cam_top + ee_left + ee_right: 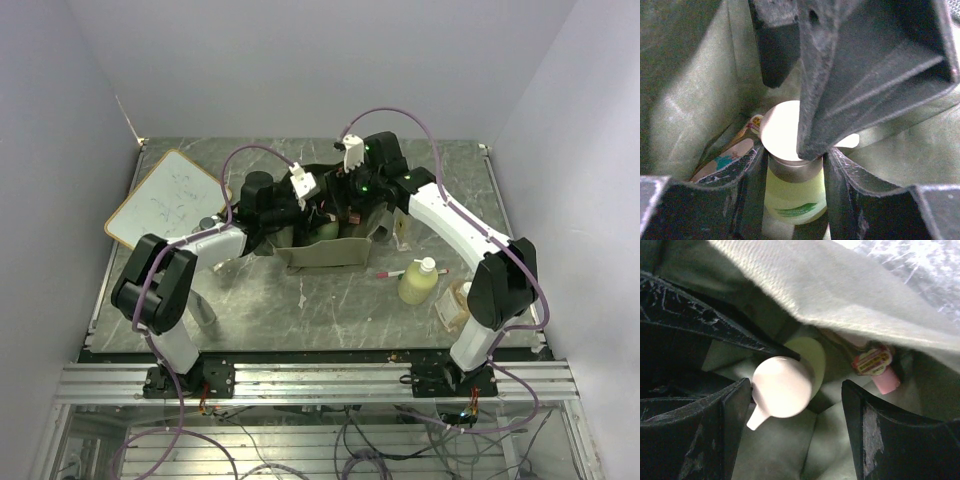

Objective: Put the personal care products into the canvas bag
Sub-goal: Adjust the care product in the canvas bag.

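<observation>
Deep inside the canvas bag (330, 255), mid-table and right of the whiteboard (165, 195) at the left edge, the left gripper (795, 162) has its fingers at the cap of a yellow-green bottle (795, 202). The bottle stands upright, white cap up, with fabric walls close on both sides. The right gripper (796, 390) straddles the cap, jaws parted, a gap at its right finger, a fabric fold overhanging it. Right of the bag stand a pen (392, 273), a second yellow-green bottle (418, 282) and an amber bottle (455, 305) near the table's right edge.
</observation>
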